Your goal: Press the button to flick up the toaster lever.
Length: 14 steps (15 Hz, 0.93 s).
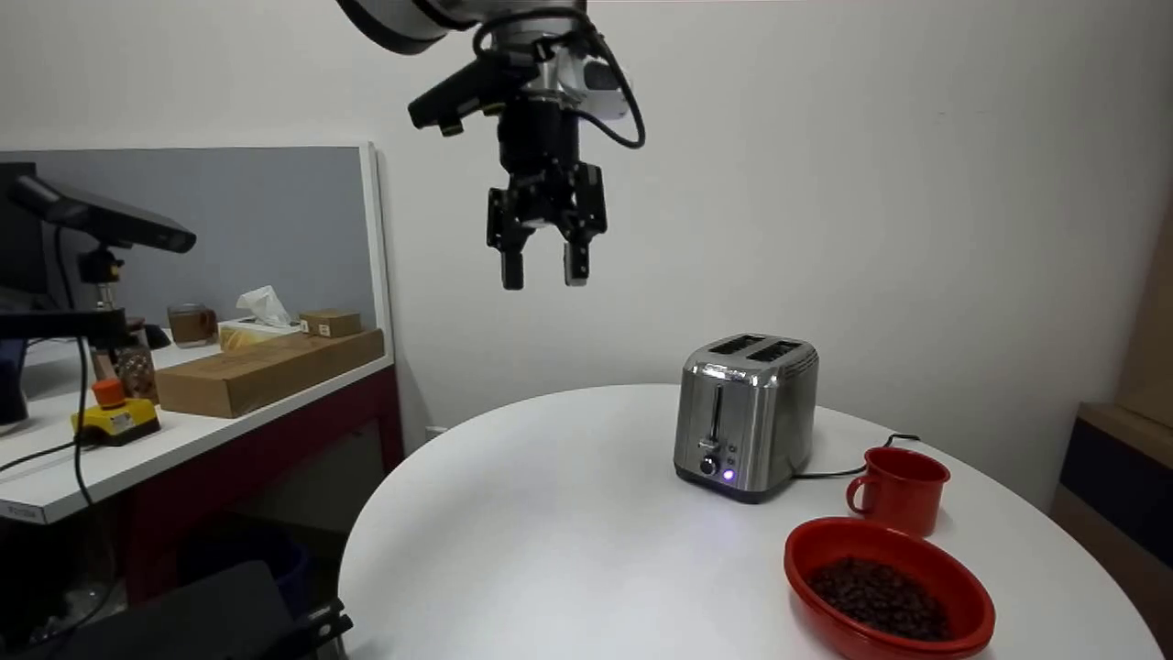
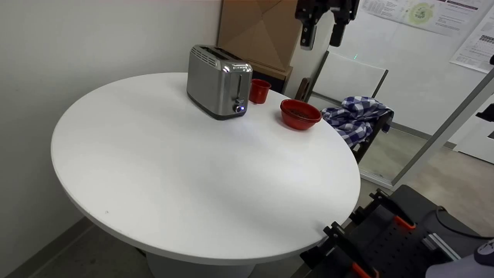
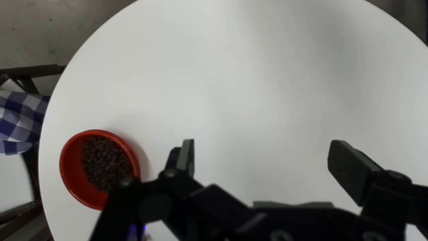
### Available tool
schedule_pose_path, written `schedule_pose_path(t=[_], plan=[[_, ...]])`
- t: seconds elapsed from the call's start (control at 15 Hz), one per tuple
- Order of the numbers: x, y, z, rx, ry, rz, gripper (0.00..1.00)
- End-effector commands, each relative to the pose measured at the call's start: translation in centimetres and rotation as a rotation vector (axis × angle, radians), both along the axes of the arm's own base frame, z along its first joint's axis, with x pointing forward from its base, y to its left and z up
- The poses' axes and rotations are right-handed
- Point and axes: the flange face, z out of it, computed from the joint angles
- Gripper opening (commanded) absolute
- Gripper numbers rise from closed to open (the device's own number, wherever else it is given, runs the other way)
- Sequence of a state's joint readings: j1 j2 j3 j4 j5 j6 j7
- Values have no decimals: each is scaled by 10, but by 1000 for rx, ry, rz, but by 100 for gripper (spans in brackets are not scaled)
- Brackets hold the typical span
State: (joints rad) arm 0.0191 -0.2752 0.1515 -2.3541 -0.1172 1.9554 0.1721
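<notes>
Fingers [image 1: 576, 264] are held parted and empty above the surface [image 1: 513, 532], on which the toaster [image 1: 747, 420] is stood with controls [image 1: 709, 466] turned from the wall [image 1: 916, 202], presumably for unhindered pressing.

No legible txt: lettering [image 2: 242, 67] on toaster [image 2: 208, 81], posters [image 2: 422, 13] & desk-edge label [image 1: 22, 511] well apart from it, all v. small.

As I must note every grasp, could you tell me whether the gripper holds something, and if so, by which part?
Nothing is held: the gripper hangs open, with nothing between its jaws. The toaster stands apart from it.
</notes>
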Motion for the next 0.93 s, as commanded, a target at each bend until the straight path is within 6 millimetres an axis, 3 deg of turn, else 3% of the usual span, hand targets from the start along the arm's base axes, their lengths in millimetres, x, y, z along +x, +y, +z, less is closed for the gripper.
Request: schedule_pose_path(t=[0.0, 0.47, 0.87], plan=[[31, -36, -27, 17, 77, 44, 100], [78, -104, -80, -38, -3, 73, 100], [102, -130, -134, 4, -90, 65, 100]])
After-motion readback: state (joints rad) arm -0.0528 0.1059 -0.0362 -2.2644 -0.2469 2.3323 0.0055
